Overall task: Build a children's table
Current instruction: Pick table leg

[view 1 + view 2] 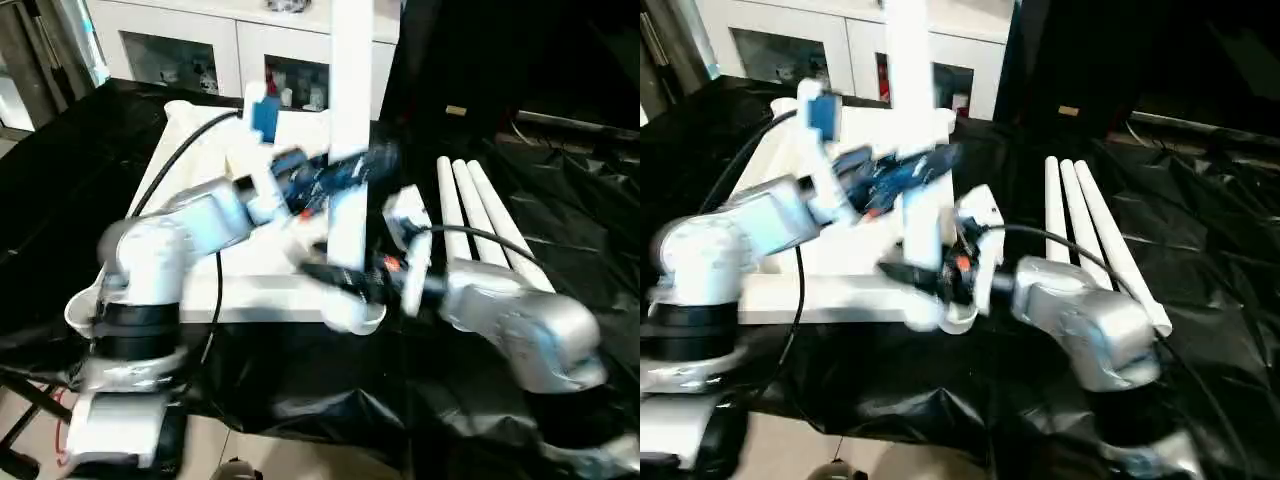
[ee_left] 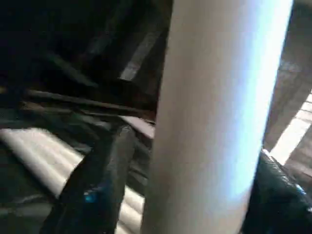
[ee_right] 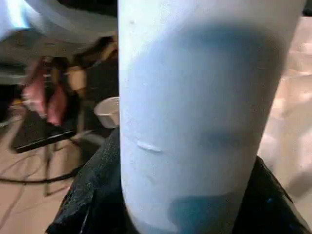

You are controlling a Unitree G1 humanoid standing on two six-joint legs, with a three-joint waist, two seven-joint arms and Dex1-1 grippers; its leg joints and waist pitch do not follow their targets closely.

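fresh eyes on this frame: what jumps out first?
A white leg stands upright at the near right corner of the upturned table top, with the left pincer on it higher up and the right pincer low near its base. Three spare legs lie side by side on the black sheet to the right.

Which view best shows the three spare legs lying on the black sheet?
The right eye view: the three spare legs lie side by side, partly hidden by the right arm. The left eye view matches nearly. The left wrist view catches a blurred stretch behind the upright leg; the right wrist view shows that leg close.
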